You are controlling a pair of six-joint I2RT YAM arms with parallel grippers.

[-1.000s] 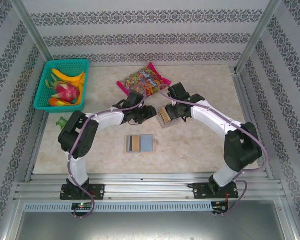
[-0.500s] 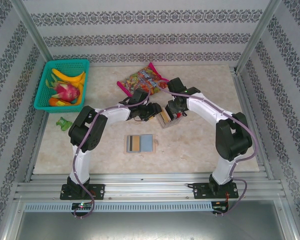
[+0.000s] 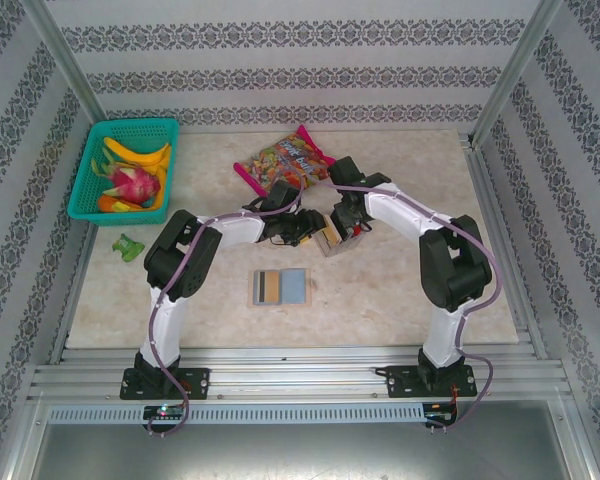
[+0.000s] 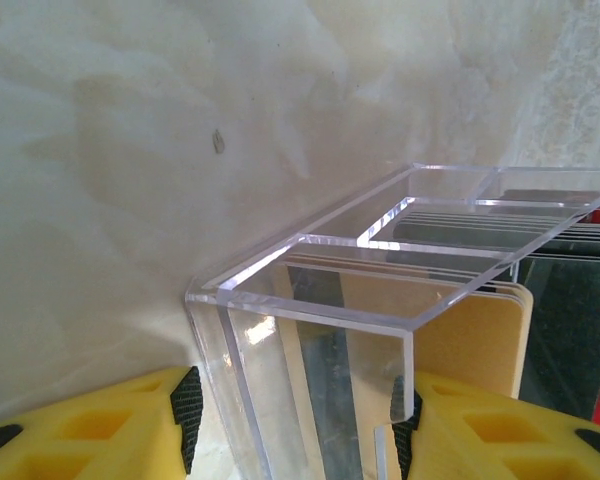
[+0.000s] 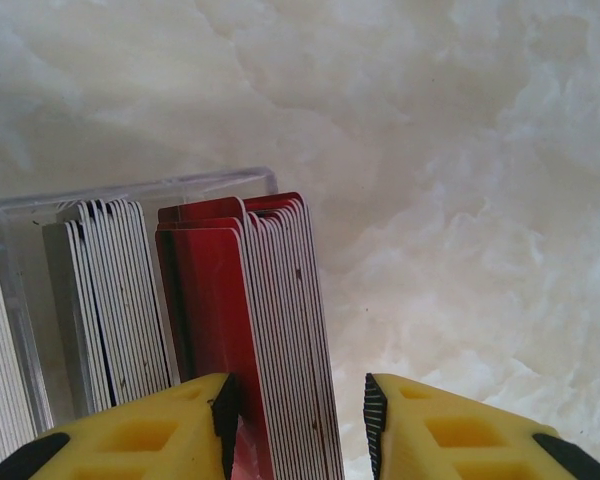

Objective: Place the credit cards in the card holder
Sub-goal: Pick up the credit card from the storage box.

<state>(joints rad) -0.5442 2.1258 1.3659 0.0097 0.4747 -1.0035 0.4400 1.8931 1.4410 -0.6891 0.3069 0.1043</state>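
The credit cards [image 5: 280, 320] stand on edge in a clear rack [image 5: 130, 188]. Red ones sit beside white ones, and grey ones fill the next slot. The right tool [image 5: 297, 420] is spread around the red and white cards, with a gap on one side. The left tool [image 4: 295, 425] pinches the end of the rack. The tan card holder [image 3: 280, 287] lies flat on the worktop [image 3: 410, 290], near the rack, on the side of the arms' bases. A candy bag [image 3: 285, 160] lies at the back. A green basket [image 3: 137, 124] in the back left corner holds bananas and a pink fruit.
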